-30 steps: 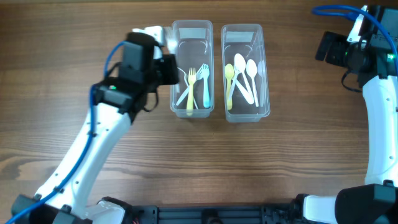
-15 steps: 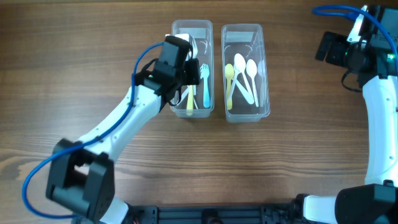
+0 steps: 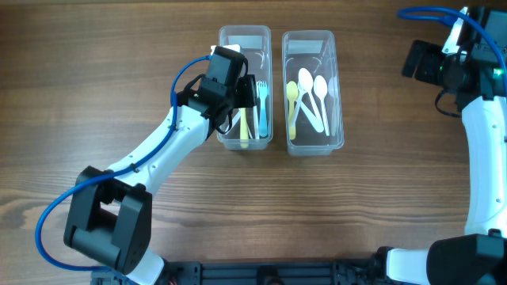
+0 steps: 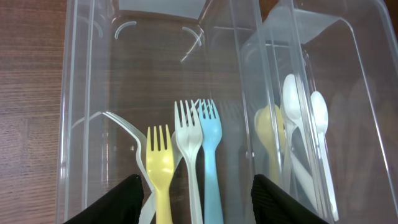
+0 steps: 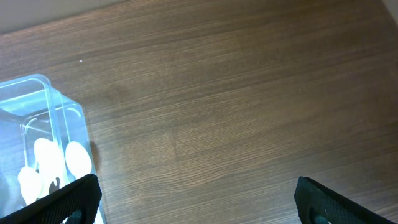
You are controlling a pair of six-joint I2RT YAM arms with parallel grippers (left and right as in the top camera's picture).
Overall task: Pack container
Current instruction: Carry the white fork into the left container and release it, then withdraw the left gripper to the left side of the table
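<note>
Two clear plastic containers stand side by side. The left container point(image 3: 245, 33) point(image 4: 69, 118) holds a yellow fork point(image 3: 244, 129) point(image 4: 160, 163), a white fork point(image 4: 188, 144) and a blue fork point(image 3: 262, 111) point(image 4: 210, 149); a further pale fork point(image 4: 132, 138) lies at their left. In the right container point(image 3: 309, 36) point(image 4: 351, 87) lie a yellow spoon point(image 3: 292, 99) point(image 4: 268, 134) and white spoons point(image 3: 314, 95) point(image 4: 297, 112). My left gripper point(image 3: 240, 93) point(image 4: 200, 202) hovers open over the forks, holding nothing. My right gripper point(image 3: 418, 60) point(image 5: 202, 199) stands wide open over bare table at the far right.
Brown wooden table point(image 3: 380, 198) all round. In the right wrist view only a corner of the right container point(image 5: 46, 87) shows at the left, with white spoons point(image 5: 53, 162) inside. The right arm point(image 3: 485, 150) runs down the right edge.
My left gripper swung right from beside the left container to above it, then its jaws opened. The right arm has not moved.
</note>
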